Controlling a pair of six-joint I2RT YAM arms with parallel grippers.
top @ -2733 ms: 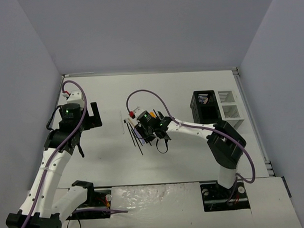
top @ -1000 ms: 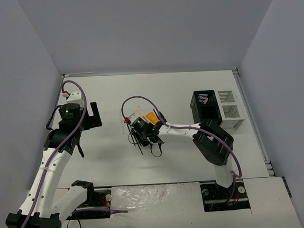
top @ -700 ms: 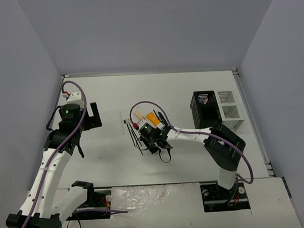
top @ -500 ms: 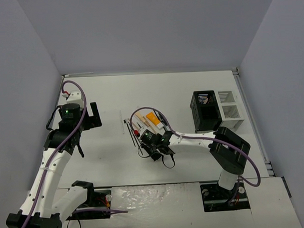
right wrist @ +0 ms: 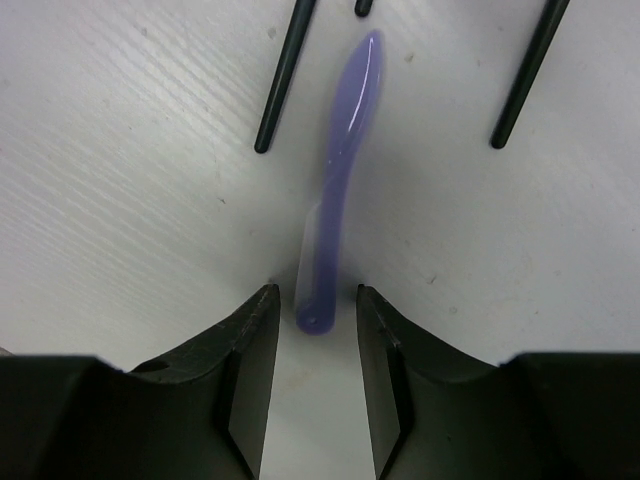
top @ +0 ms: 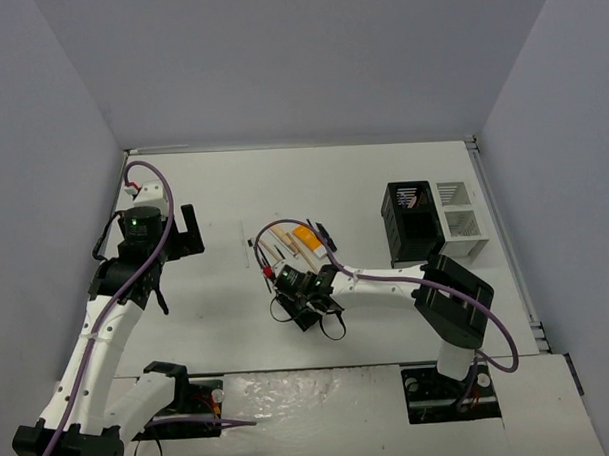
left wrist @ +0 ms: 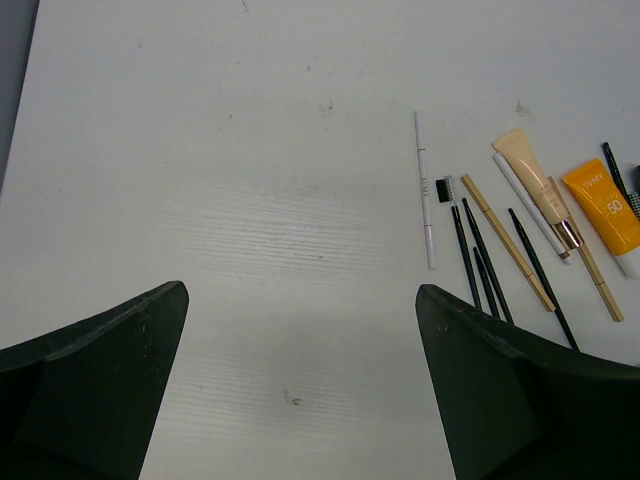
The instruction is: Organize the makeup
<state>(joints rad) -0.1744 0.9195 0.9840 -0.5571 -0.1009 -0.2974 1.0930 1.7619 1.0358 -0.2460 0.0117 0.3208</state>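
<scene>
The makeup (top: 290,238) lies in a loose row mid-table: an orange tube (left wrist: 603,208), a beige tube (left wrist: 533,172), a white pencil (left wrist: 426,188), thin black pencils (left wrist: 470,250) and a gold stick (left wrist: 505,240). A lavender tool (right wrist: 340,180) lies flat on the table, its near end between my right gripper's (right wrist: 316,300) fingers (right wrist: 250,350) with a small gap on each side; that gripper is open. In the top view the right gripper (top: 305,306) sits just nearer than the row and hides the tool. My left gripper (left wrist: 300,290) hangs wide open and empty, left of the makeup.
A black mesh holder (top: 414,222) with white compartments (top: 459,218) stands at the right of the table. Two black pencil ends (right wrist: 285,75) (right wrist: 528,75) lie either side of the lavender tool's far end. The left gripper (top: 190,232) hovers at the table's left.
My right gripper has slid from over the makeup row toward the near edge, and its jaws are still part open. The left arm has not moved.
</scene>
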